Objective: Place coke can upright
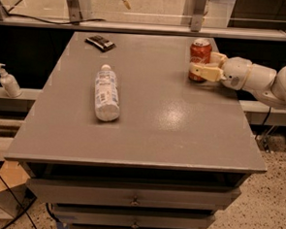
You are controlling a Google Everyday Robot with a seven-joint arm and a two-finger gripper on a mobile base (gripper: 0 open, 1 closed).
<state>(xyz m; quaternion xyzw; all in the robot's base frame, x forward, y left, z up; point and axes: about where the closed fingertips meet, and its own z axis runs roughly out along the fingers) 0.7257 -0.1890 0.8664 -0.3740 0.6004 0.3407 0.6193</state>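
The red coke can stands upright on the grey table near its far right edge, silver top up. My gripper reaches in from the right and is opening around the can's lower half. One pale finger crosses the can's front. The other finger sits behind the can, mostly hidden. The can's base looks to be at the table surface.
A clear plastic bottle with a white-blue label lies on its side left of centre. A small dark flat object lies at the far left corner. A soap dispenser stands on a ledge left of the table. Drawers sit below the tabletop.
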